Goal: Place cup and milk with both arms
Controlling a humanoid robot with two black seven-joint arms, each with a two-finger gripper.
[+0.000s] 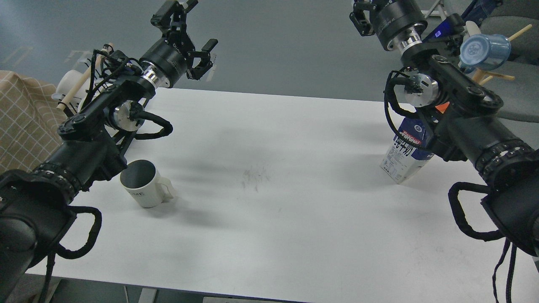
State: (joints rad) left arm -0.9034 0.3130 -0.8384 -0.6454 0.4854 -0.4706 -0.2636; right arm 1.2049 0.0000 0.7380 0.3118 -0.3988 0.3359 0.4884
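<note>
A white mug with a dark inside stands upright on the white table at the left, its handle to the right. My left forearm passes just above and behind it. My left gripper is raised beyond the table's far edge, open and empty. A blue and white milk carton stands at the right, partly hidden behind my right arm. My right gripper is high at the top edge, well above the carton. Its fingers are cut off by the frame.
A blue cup hangs on a wooden rack at the top right, by a grey chair. A tan checked cloth lies off the table's left side. A white object with a wooden stick sits behind my left arm.
</note>
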